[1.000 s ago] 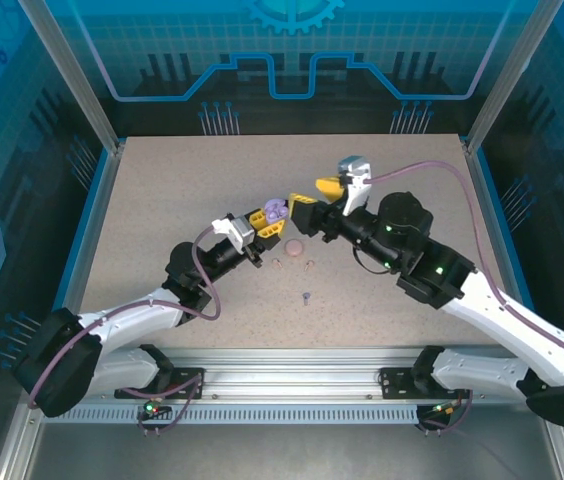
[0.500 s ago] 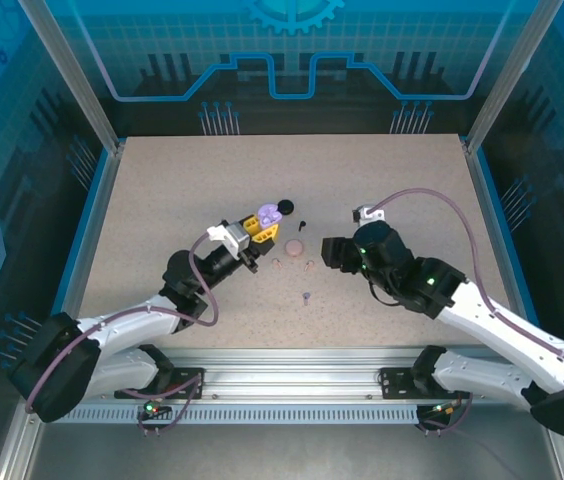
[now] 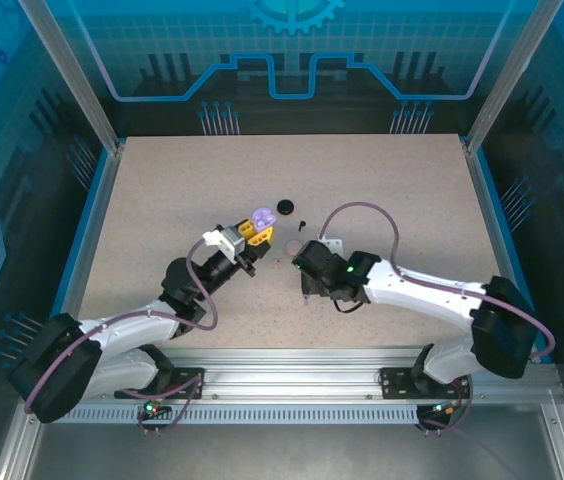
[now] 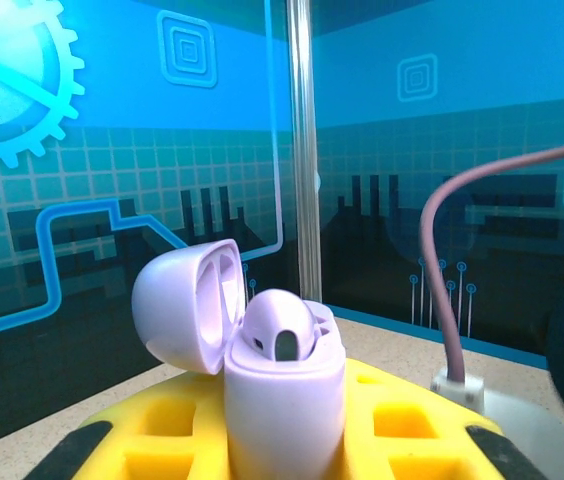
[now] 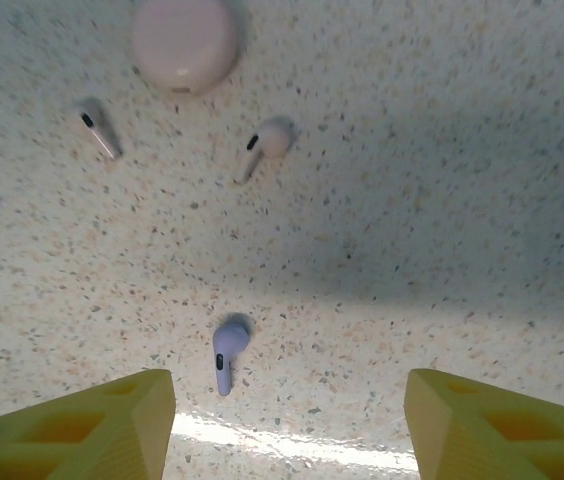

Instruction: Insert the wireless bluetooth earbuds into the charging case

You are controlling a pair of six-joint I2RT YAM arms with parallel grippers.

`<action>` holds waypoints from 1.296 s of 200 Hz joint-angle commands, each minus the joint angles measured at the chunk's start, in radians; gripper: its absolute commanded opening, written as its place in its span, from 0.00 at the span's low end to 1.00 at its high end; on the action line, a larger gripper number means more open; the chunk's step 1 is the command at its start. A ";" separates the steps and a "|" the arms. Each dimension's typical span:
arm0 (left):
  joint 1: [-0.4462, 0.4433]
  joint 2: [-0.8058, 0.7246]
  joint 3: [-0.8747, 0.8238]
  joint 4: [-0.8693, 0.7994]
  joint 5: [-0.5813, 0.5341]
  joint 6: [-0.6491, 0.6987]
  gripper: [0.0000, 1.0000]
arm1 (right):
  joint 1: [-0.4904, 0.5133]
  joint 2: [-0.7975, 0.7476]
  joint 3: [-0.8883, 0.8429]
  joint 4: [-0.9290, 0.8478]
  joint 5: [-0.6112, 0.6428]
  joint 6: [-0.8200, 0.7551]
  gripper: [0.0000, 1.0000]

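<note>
Seen from above, the left gripper (image 3: 258,228) is clenched on a lilac case (image 3: 262,216), whose lid is flipped back. A round black case (image 3: 284,207) lies on the table (image 3: 162,180) just right of the lilac case and a little farther back. A tiny black earbud (image 3: 301,221) lies right of the lilac case, apart from the black case. The right gripper (image 3: 309,285) points down at the table, right of the lilac case and nearer the arm bases; its fingers are hard to make out here.

From the left wrist, the lilac case (image 4: 282,400) stands upright, pinched between 2 yellow fingers (image 4: 152,440) that touch its lower body on both sides. The seated lilac earbud (image 4: 280,325) sits in the case with its rounded head poking out of the top, and the lid (image 4: 187,305) leans away to the left.

From the right wrist, the right gripper (image 5: 292,430) is released, its 2 yellow fingers (image 5: 92,425) spread wide with nothing touching them. The loose lilac earbud (image 5: 227,350) lies flat on the table between and just ahead of them. Farther off lie 2 pink earbuds (image 5: 265,143), apart from each other, and beyond them a round pink case (image 5: 184,40)
</note>
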 commanded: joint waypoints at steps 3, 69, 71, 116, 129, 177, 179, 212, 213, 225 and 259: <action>-0.009 -0.019 -0.015 0.073 -0.038 -0.014 0.00 | 0.022 0.050 0.032 -0.006 0.017 0.103 0.58; -0.009 -0.019 -0.024 0.113 -0.072 -0.010 0.00 | 0.052 0.206 0.086 0.031 -0.003 0.161 0.49; -0.009 -0.018 -0.025 0.115 -0.072 -0.010 0.00 | 0.052 0.211 0.087 0.031 -0.003 0.160 0.49; -0.009 -0.018 -0.023 0.129 -0.081 -0.008 0.00 | 0.053 0.271 0.102 0.028 0.006 0.187 0.44; -0.009 -0.016 -0.024 0.133 -0.082 -0.010 0.00 | 0.053 0.285 0.105 0.032 0.005 0.189 0.43; -0.010 -0.015 -0.024 0.144 -0.085 -0.010 0.00 | 0.053 0.344 0.135 0.033 -0.003 0.189 0.40; -0.009 -0.014 -0.024 0.144 -0.085 -0.010 0.00 | 0.053 0.344 0.134 0.035 -0.004 0.189 0.40; -0.008 -0.012 -0.022 0.148 -0.082 -0.009 0.00 | 0.047 0.362 0.133 0.043 -0.007 0.192 0.38; -0.010 -0.012 -0.023 0.148 -0.082 -0.009 0.00 | 0.047 0.362 0.133 0.043 -0.006 0.191 0.38; -0.009 -0.009 -0.022 0.150 -0.082 -0.010 0.00 | 0.042 0.366 0.130 0.048 -0.008 0.190 0.38; -0.009 -0.006 -0.022 0.155 -0.080 -0.010 0.00 | 0.037 0.373 0.116 0.063 -0.018 0.192 0.36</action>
